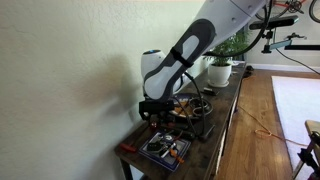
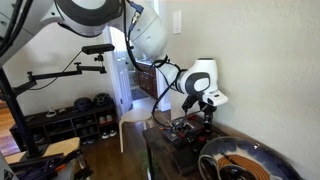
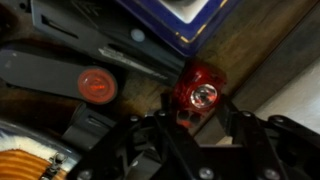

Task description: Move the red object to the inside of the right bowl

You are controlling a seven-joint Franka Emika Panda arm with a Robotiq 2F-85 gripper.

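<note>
Dark brown wood makes up the narrow table (image 1: pixel 226 112) that runs along a cream wall, with a wooden floor and a pale rug to its right. Nearest in an exterior view, a large dark-blue bowl (image 2: pixel 214 152) with brown coiled rings inside fills the near right corner of the tabletop. At the near end in an exterior view lies a dark flat tray (image 1: pixel 150 156) holding small mixed items too tiny to name. Just beyond it the black gripper (image 1: pixel 160 118) points straight down, close over the table's clutter, on a white robot arm with black joints (image 1: pixel 190 45) that reaches in from the upper right. In the wrist view the gripper (image 3: pixel 200 116) comes up from the bottom edge, its two black fingers (image 3: pixel 160 118) standing apart on either side of a small glossy red object (image 3: pixel 197 90). That object sits on the bare wood between them, right at the tips. Whether the fingers press on it cannot be told. In both exterior views the red object shows small, just under the fingers. To its left in the wrist view a flat red round disc (image 3: pixel 97 85) rests on a long black flat piece (image 3: pixel 40 70), and farther off a blue-edged corner (image 3: pixel 190 25) overlaps the table. At the far end of the table stands a leafy green plant in a white pot (image 1: pixel 220 70).
</note>
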